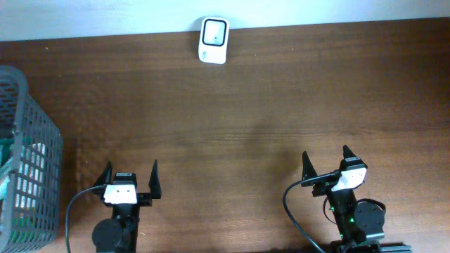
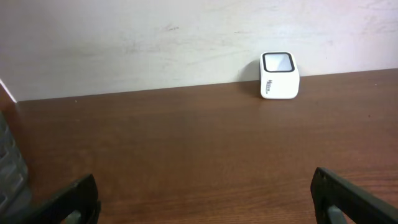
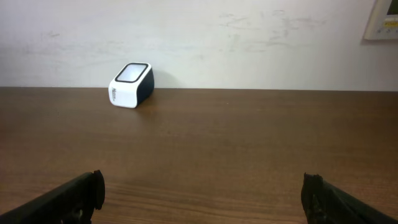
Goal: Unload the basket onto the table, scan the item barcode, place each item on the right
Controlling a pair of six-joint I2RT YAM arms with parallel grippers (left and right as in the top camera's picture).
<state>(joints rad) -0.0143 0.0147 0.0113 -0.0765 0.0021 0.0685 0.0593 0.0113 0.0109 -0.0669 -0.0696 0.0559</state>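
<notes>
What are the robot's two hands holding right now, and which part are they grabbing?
Nothing. The left gripper and the right gripper are both wide open and empty. The white scanner sits untouched by the wall, away from both.

You are looking at what appears to be a mock shop checkout. A small white box-shaped barcode scanner with a dark-framed glass window stands on a dark brown wooden table, against a plain off-white wall. A grey plastic mesh shopping basket sits at the table's left edge, with pale goods showing through its sides.
</notes>
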